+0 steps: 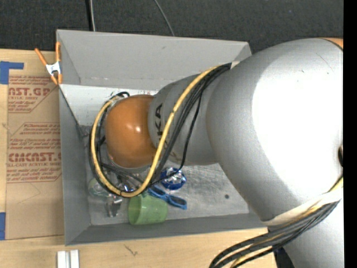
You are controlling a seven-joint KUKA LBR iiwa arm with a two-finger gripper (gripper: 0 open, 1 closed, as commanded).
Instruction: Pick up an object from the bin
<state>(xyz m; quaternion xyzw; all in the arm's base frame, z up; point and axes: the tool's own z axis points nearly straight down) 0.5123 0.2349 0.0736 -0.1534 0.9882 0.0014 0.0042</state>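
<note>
Camera view: arm (268, 133) deep in the bin (150, 54), orange wrist cover (125, 130) upward, fingers' (115, 204) state indiscernible.

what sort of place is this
Probably a robotics lab's bin-picking station: a big grey arm reaches into a metal bin holding a green cup and a blue thing.

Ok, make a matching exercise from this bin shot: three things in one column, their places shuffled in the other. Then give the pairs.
Things:
1. green cup
2. blue looped thing
3. orange cover

Places:
A. on the wrist of the arm, over the middle of the bin
B. by the bin's near wall, lowest in the view
C. on the bin floor, partly under the arm

Pairs: 1-B, 2-C, 3-A.
</note>
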